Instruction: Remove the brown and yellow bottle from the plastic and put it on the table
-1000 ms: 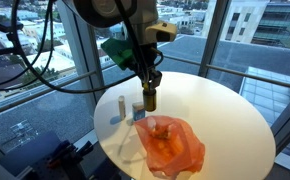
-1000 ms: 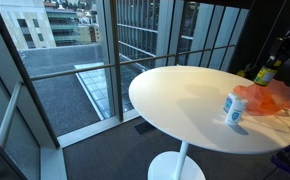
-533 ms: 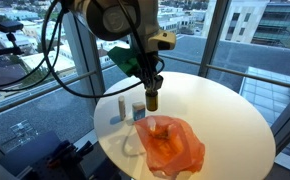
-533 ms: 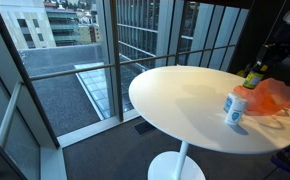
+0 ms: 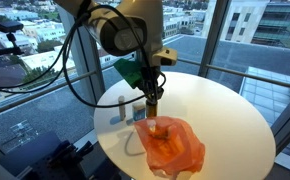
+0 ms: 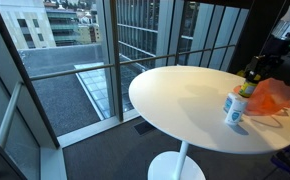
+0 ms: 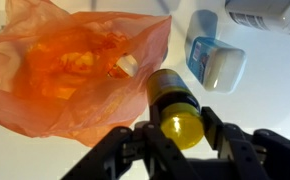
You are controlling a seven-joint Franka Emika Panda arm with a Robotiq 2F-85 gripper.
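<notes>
In the wrist view the orange plastic bag (image 7: 65, 70) fills the left side, crumpled and half see-through, lying on the white bench (image 7: 275, 100). At its right edge comes the brown bottle (image 7: 170, 92), clear of the bag's opening and just beside it. The bottle's yellow cap (image 7: 182, 127) faces the camera. The pincer (image 7: 177, 128) is pinching the bottle up near that cap, with a dark finger (image 7: 130, 142) on either side. Right of the bottle, near it but apart, sits a small blue-and-white container (image 7: 213, 62). In the top right corner is a white bottle (image 7: 265, 12), cut off by the frame.

In an exterior view the order along the round bench runs the other way. The slim white bottle (image 5: 122, 108) is leftmost and the blue-and-white container (image 5: 138, 113) is just beside it. Next is the brown bottle (image 5: 152, 100), held upright under the arm (image 5: 130, 30). The orange bag (image 5: 170, 143) lies to the right, closer to the camera. The bottle's base is low over the bench (I cannot tell whether it touches).

In an exterior view from the far side, the container (image 6: 235, 108) stands left of the brown bottle (image 6: 251, 78). The bag (image 6: 280, 97) lies at the right edge of the frame.
</notes>
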